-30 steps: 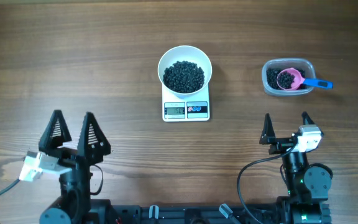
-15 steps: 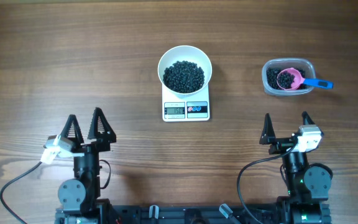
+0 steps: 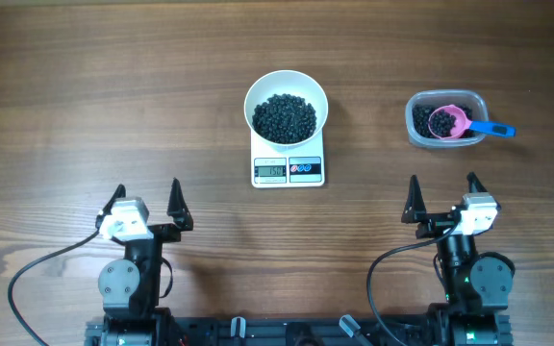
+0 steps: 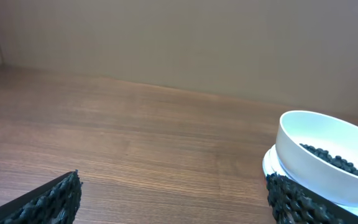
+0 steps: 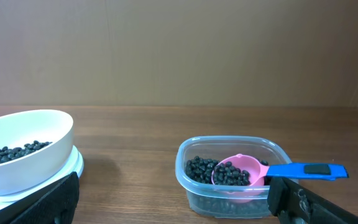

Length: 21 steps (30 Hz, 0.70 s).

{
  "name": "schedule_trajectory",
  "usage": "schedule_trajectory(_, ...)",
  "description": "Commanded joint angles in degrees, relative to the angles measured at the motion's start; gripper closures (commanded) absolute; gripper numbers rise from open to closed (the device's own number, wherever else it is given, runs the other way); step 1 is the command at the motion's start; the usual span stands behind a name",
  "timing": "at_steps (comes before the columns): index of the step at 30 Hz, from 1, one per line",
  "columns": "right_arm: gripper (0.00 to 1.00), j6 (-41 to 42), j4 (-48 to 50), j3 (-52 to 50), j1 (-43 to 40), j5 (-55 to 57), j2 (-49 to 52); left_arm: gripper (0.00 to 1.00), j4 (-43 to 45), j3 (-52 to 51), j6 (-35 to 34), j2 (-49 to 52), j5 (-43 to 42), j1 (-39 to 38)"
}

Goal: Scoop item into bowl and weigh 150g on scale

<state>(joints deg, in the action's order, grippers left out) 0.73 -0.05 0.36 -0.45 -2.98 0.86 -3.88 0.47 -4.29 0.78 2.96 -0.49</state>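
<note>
The white bowl (image 3: 286,105) sits on the white scale (image 3: 288,169) at table centre, with a heap of black beans (image 3: 285,117) inside it. The same bowl (image 4: 325,155) shows at the right of the left wrist view and at the left of the right wrist view (image 5: 23,149). More beans (image 5: 207,169) lie in the clear tub (image 3: 444,120), where a pink scoop with a blue handle (image 3: 450,122) rests. My left gripper (image 3: 145,204) is open near the front left edge, holding nothing. My right gripper (image 3: 441,197) is open at front right, short of the tub.
The scoop's blue handle (image 3: 493,129) sticks out past the tub's right rim. Both arm bases and their cables (image 3: 27,279) lie along the table's front edge. A plain brown wall (image 5: 179,50) backs the table.
My left arm has drawn back and swung right toward its base, its gripper turning to face straight ahead. The right arm, bowl, scale and tub have not moved.
</note>
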Motion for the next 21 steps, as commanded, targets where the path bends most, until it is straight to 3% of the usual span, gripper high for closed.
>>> schedule_trajectory(1, 0.0, -0.6, 0.1, 0.0, 0.2, -0.9, -0.2, 0.0, -0.2, -0.1, 2.6, -0.6, -0.3, -0.3)
schedule_trajectory(21, 0.0, -0.6, 0.1, 0.0, 0.2, -0.9, -0.2, 0.0, -0.2, -0.1, 2.6, -0.6, -0.3, 6.3)
